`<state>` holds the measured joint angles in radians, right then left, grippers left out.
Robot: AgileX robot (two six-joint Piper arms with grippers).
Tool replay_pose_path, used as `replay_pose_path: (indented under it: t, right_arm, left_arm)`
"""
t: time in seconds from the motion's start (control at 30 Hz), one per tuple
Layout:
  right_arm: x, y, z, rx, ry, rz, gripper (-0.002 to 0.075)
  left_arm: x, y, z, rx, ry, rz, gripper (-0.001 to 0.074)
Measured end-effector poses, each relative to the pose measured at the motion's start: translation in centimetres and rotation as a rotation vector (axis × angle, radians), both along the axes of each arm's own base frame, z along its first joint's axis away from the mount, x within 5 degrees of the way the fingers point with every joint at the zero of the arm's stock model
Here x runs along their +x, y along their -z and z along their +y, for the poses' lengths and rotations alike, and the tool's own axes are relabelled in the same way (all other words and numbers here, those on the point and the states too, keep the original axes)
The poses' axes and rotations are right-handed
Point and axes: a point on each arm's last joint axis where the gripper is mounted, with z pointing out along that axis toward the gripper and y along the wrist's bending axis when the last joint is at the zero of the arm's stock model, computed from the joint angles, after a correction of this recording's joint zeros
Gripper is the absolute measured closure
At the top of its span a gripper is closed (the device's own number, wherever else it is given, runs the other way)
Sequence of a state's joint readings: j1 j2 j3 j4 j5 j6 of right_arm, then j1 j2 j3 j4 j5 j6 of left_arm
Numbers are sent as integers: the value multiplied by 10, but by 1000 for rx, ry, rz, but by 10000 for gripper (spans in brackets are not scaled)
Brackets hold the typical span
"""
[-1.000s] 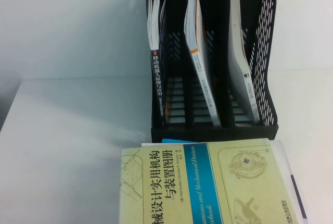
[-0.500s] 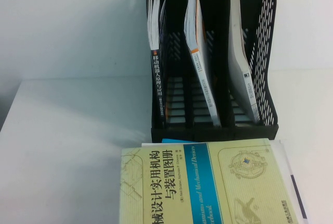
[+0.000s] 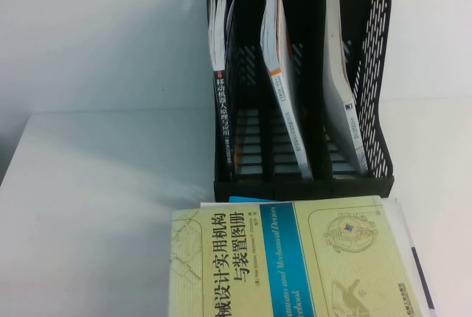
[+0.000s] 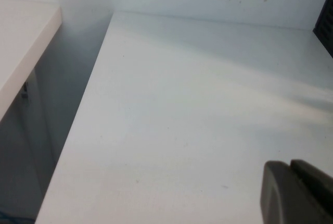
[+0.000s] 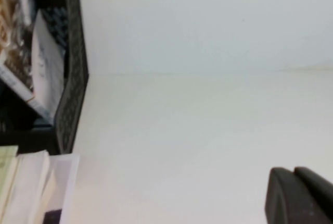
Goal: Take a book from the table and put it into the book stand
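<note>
Book (image 3: 407, 236): apparently white cover edge showing under yellow-green book (image 3: 295, 258), table (image 3: 96, 206) at 5 o'clock; visible edge runs 12–6. Book stand (image 3: 380, 74) at 12 from it, each slot occupied. Right gripper (image 5: 299, 198) nearer. Left gripper (image 4: 296, 195) over bare table toward 9. Grip state of both: shut, empty.

Neither arm shows in the high view. The left tool (image 4: 299, 193) hangs above the bench (image 4: 197, 120), and the right tool (image 5: 301, 195) likewise hangs above it.

High view angled down at book stand (image 3: 299, 81), wrist views low over table (image 4: 182, 120), both catching stand edges
</note>
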<state>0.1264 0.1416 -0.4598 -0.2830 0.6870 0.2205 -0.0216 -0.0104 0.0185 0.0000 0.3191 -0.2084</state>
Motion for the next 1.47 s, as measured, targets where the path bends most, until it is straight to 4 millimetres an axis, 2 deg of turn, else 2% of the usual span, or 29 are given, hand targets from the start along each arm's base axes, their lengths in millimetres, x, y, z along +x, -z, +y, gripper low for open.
replay_pose_path:
  t: [0.07,0.13,0.37,0.43,0.8,1.47]
  right_arm:
    - [0,6,-1,14,53,-37,726]
    - [3,22,0,34,88,-62,726]
    - [14,106,1,88,138,-5,727]
    - [15,121,1,102,138,27,727]
    - [16,121,5,43,48,26,727]
    - [16,121,6,54,42,22,727]
  left_arm:
    - [0,0,0,0,0,0,737]
    - [0,0,0,-5,0,0,737]
    - [0,0,0,-5,0,0,737]
    - [0,0,0,-5,0,0,737]
    - [0,0,0,-5,0,0,737]
    - [0,0,0,-5,0,0,737]
